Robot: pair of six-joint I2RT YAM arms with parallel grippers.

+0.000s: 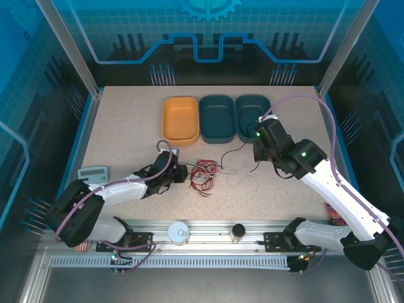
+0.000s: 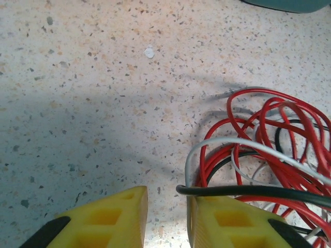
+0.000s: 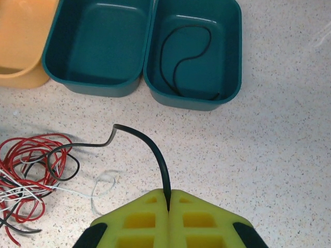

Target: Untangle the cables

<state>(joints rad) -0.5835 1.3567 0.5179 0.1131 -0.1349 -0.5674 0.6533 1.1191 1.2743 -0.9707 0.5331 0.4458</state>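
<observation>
Two arms are working over the bench [image 1: 126, 126] in the top view. The tangle [image 1: 203, 173] of cables is lying mid-bench, in front of an orange tub [image 1: 181, 120] and two teal tubs [image 1: 218, 117]. The left pincer [image 1: 178, 174] is sitting just beside the tangle's left edge. The right pincer [image 1: 259, 153] is hanging to the tangle's right, and a black cable [image 1: 235, 151] is running from it toward the knot. Judgement: one black strand is being drawn out of the tangle.

Left wrist view: the left pincer [image 2: 166, 217] is standing parted and gripping nothing, with speckled bench showing in the gap. Glossy red cable [image 2: 269, 119] is coiling in springy overlapping loops. A white cable [image 2: 243, 143] is arcing through them. A black strand [image 2: 248, 190] is lying across the top of the right-hand finger.

Right wrist view: the right pincer [image 3: 168, 199] is clenched on the black cable [image 3: 150, 144], which is arching stiffly up and back into the tangle [image 3: 31, 165]. Another black cable [image 3: 183, 57] is lying curled in the right teal tub [image 3: 227, 93], a smooth, rounded plastic tub.

Judgement on the next move: the pull calls for a slow, steady draw, with the left pincer pinning the knot, or else the whole light bundle is likely to slide along.
</observation>
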